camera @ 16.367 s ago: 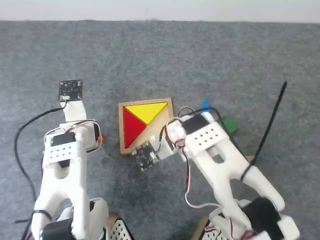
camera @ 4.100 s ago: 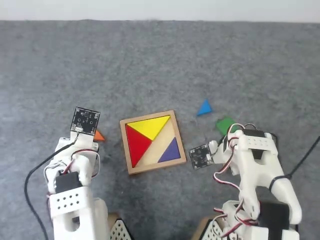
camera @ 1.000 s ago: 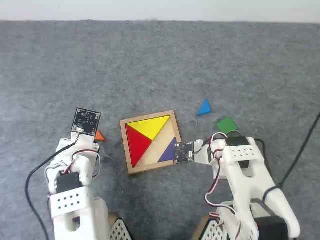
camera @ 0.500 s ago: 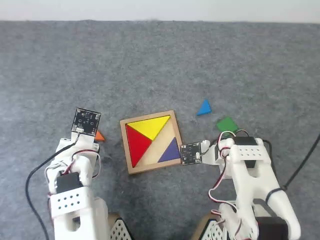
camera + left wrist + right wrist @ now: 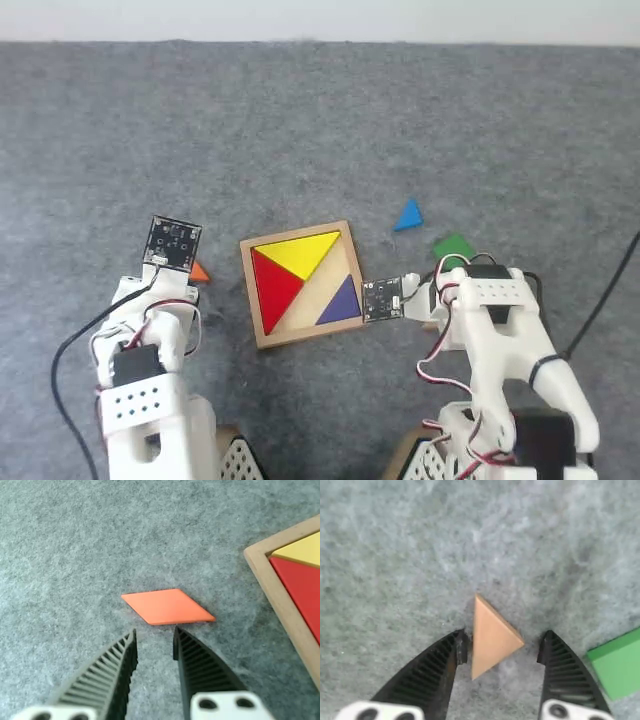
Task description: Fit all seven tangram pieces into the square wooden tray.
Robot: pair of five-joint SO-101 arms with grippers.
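The right gripper point(image 5: 505, 636) is spread wide, and a small tan triangular piece point(image 5: 492, 637) is seen lying flat on the grey felt table point(image 5: 300, 120) right between its fingers. One finger is parked right up against an edge (actual contact can't be made out), and the other is kept a bit off. A green square piece point(image 5: 615, 665) is found just outside that second finger.

The left gripper point(image 5: 154, 632) is only opened a crack, with nothing held. A flat orange parallelogram piece point(image 5: 167, 607) is laid just ahead of its tips.

The square wooden tray point(image 5: 280, 605) is sat off to one side of that gripper, near the parallelogram but apart from it. Three pieces are already seated in it: a big yellow triangle point(image 5: 297, 252), a big red triangle point(image 5: 272, 285) and a purple triangle point(image 5: 340, 302). A small blue triangle point(image 5: 408, 215) is left out on the felt, past the green square from the right gripper.
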